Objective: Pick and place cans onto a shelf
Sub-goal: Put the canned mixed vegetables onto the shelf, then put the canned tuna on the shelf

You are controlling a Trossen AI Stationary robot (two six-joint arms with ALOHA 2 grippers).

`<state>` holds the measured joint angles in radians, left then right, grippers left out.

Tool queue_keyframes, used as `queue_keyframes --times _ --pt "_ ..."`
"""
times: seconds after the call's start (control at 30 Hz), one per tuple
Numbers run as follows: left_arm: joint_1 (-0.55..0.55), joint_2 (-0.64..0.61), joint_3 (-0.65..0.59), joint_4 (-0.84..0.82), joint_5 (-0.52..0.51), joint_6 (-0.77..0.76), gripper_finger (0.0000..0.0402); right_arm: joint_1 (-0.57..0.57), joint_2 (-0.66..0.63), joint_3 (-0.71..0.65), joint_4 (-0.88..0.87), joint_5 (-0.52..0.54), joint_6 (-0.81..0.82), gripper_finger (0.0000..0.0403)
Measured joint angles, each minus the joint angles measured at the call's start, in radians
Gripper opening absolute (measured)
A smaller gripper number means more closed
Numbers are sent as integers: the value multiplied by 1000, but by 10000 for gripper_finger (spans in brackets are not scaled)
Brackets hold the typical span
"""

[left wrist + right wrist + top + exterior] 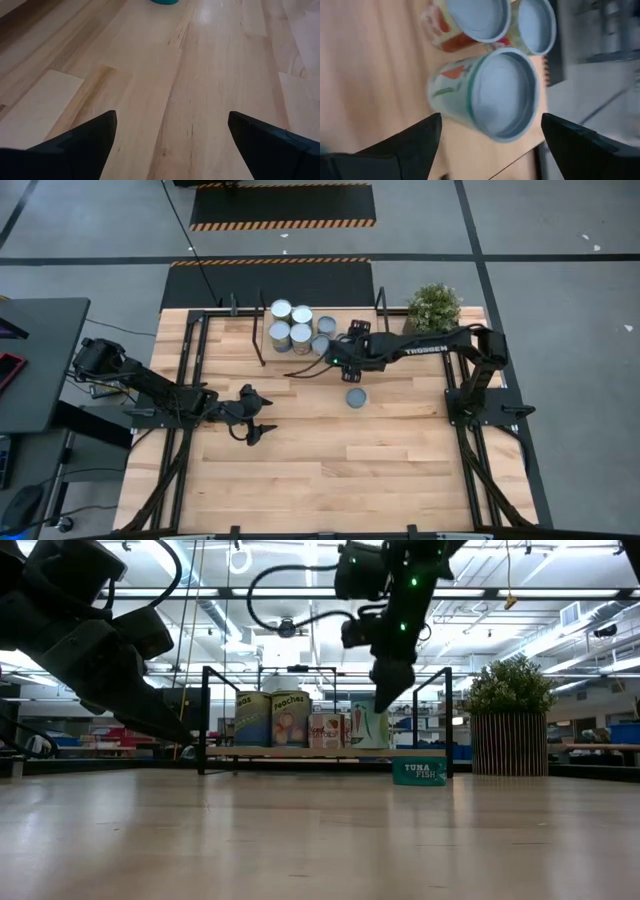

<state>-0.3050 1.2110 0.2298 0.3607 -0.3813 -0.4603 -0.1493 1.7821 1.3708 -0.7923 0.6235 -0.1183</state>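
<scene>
A: How much open room does the table (330,470) give?

B: Plenty. The whole near half of the wooden top is bare. The left gripper (258,430) hangs low over it on the left side, fingers spread wide with nothing between them, well apart from everything else.

A: And the edges?

B: The shelf (240,340) runs along the far edge, its black posts marking the ends. A potted plant (434,306) stands at the far right corner, just beyond the shelf's right post.

A: What sits on the shelf?

B: A cluster of cans (300,326), upright and packed close together, some touching. One in the low view reads "peaches" (290,720).

A: Where is the right gripper (336,352)?

B: Above the right end of that cluster. Its wrist view looks down on a can with a pale label (495,97) lying between the fingers (415,142), which are parted and stand clear of its sides; no grip shows.

A: Anything off the shelf?

B: One flat teal tuna can (356,397) stands on the table just in front of the shelf.
</scene>
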Motion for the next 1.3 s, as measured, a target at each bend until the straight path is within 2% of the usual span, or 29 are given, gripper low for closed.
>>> queue_keyframes --times 0.1,0.23,0.47,0.7,0.97,1.3 --pt "0 0 0 0 0 0 389 4 0 -60 97 72 -50 350" --pt "0 0 0 0 0 0 389 -2 0 -94 168 95 -79 350" --pt "0 0 0 0 0 1 389 -18 0 -98 174 93 -87 350" --pt "0 0 0 0 0 1 389 48 -4 -55 110 84 -59 350" --pt "0 0 0 0 0 0 389 143 -5 -28 56 -84 20 350" --pt "0 0 0 0 0 0 389 167 -4 -60 71 -438 127 350"
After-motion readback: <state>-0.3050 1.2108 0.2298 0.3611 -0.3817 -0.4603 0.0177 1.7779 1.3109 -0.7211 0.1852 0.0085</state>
